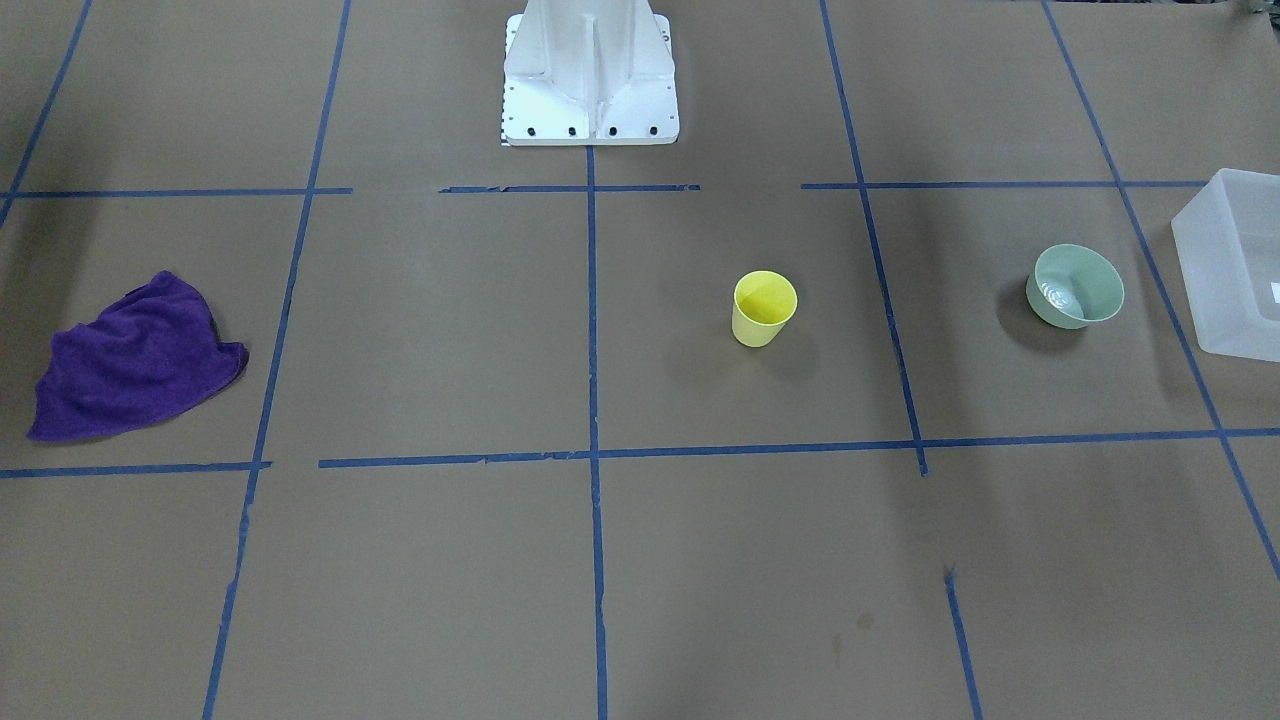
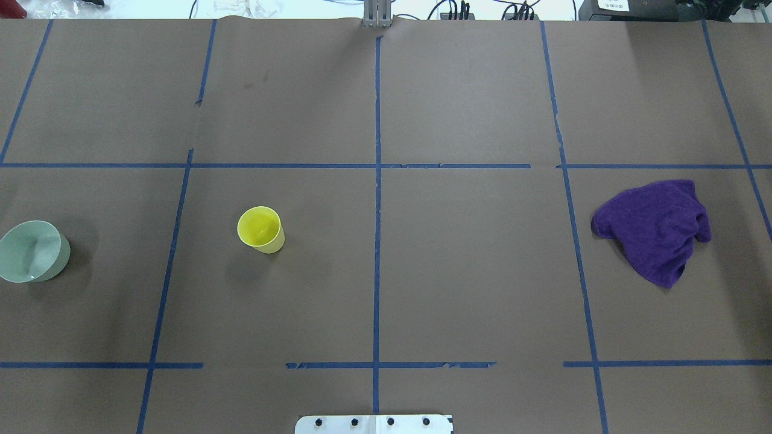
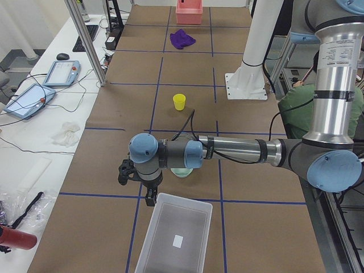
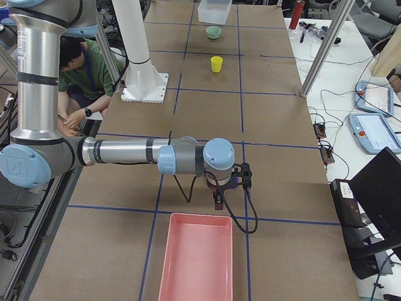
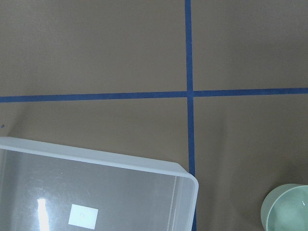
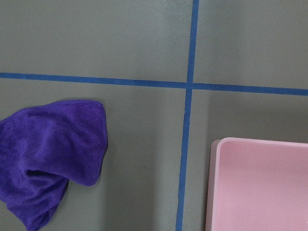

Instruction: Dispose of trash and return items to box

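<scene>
A small yellow cup point(image 1: 764, 308) stands upright on the brown table, left of centre in the overhead view point(image 2: 260, 229). A pale green bowl point(image 1: 1076, 286) stands further to the robot's left point(image 2: 33, 251), close to the frosted white box point(image 1: 1215, 290). The left wrist view shows the box's corner point(image 5: 96, 160) and the bowl's edge point(image 5: 288, 209). My left gripper point(image 3: 149, 198) hangs over the table by the box's far rim point(image 3: 181, 196); I cannot tell whether it is open. My right gripper point(image 4: 218, 202) hangs by the pink tray; I cannot tell its state.
A crumpled purple cloth point(image 1: 135, 360) lies on the robot's right side point(image 2: 654, 229), also in the right wrist view point(image 6: 48, 154). A pink tray point(image 4: 197, 257) sits at that table end point(image 6: 260, 187). The white robot base point(image 1: 590, 75) stands mid-table. Blue tape lines cross the paper.
</scene>
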Available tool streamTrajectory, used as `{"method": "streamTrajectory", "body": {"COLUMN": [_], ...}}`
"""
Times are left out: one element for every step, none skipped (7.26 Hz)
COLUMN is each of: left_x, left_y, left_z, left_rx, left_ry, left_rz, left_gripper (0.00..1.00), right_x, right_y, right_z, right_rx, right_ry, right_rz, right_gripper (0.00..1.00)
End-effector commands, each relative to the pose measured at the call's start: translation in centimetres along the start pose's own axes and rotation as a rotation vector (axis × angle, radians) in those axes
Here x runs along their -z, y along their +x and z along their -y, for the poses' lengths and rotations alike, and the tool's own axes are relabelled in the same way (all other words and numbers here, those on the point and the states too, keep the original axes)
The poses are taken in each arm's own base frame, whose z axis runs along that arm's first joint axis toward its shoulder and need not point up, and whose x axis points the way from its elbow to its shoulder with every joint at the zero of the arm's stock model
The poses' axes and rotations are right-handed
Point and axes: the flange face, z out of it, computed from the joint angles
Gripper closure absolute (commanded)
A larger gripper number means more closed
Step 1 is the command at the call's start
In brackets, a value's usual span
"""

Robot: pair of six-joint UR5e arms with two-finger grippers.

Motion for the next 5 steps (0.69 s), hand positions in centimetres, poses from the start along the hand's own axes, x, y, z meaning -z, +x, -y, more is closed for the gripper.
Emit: {"method": "streamTrajectory", "body": {"left_x": [0.8,3.2,6.9,9.9,10.2], "left_y": [0.8,2.9,6.6,11.5,14.3], "left_z": [0.4,1.5,3.1,6.6,7.7], "left_rx": [-0.021,-0.059,-0.135,-0.266,-0.288], "left_ry": [0.019,0.061,0.137,0.236,0.254], "left_rz": [0.006,0.01,0.009,-0.002,-0.034], "left_gripper": [0.0,0.0,0.0,0.0,0.0], "right_x": [0.0,0.0,0.3,1.0,1.3], "right_y": [0.0,0.0,-0.3,-0.7,-1.1], "right_z": [-0.2,-0.2,-0.1,-0.1,0.0], "right_rx": [0.0,0.003,0.008,0.015,0.022], "right_ry": [0.001,0.002,0.008,0.024,0.03], "right_rz": [-0.003,-0.005,-0.003,-0.002,0.0], "right_gripper": [0.0,0.0,0.0,0.0,0.0]}}
